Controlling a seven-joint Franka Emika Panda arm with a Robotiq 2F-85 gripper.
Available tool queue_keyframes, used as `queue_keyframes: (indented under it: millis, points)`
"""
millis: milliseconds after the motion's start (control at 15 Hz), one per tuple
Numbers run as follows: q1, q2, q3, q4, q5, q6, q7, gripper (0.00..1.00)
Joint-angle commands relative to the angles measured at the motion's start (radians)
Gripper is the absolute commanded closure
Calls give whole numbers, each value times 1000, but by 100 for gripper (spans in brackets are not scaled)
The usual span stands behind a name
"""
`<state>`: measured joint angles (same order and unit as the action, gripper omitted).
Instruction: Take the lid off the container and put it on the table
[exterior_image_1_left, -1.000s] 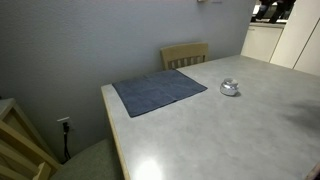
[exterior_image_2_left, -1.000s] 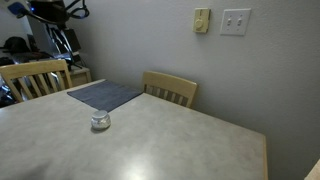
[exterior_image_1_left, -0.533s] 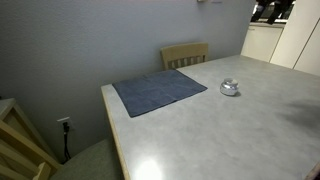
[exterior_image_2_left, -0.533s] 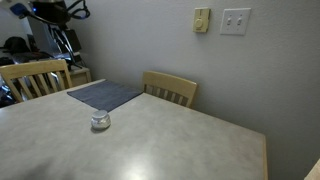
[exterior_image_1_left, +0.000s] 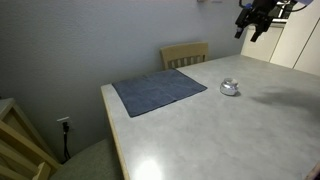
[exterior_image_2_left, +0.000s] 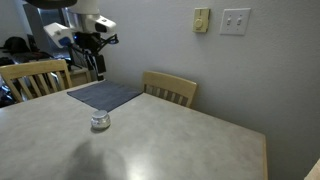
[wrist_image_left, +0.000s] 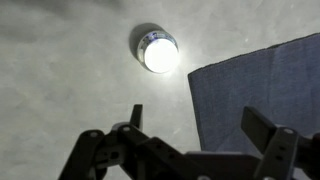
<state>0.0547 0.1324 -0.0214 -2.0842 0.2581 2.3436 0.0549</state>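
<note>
Lid (exterior_image_1_left: 230, 84) sits on the container (exterior_image_1_left: 230, 91), which stands on the table (exterior_image_1_left: 200, 130) near the mat (exterior_image_1_left: 158, 91) corner in an exterior view. The gripper (exterior_image_1_left: 253, 22) hangs high above, well apart from it.

In an exterior view the gripper (exterior_image_2_left: 97, 62) hovers high toward the mat (exterior_image_2_left: 105, 94), and the container (exterior_image_2_left: 99, 122) stands on bare table (exterior_image_2_left: 180, 140), a chair (exterior_image_2_left: 170, 88) behind.

In the wrist view the gripper (wrist_image_left: 197, 125) has its jaws spread wide with nothing between them. The capped container (wrist_image_left: 157, 50) glares bright beside the mat (wrist_image_left: 265, 85).
</note>
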Motion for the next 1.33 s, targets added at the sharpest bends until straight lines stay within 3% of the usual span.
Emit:
queue_keyframes:
  millis: [0,400,1267]
  points:
    - [6,109,9,62,-104,-21,141,0]
    - [1,120,17,39,-123,2,158,0]
    - [-32,237,23,111,-91,-94,107,0]
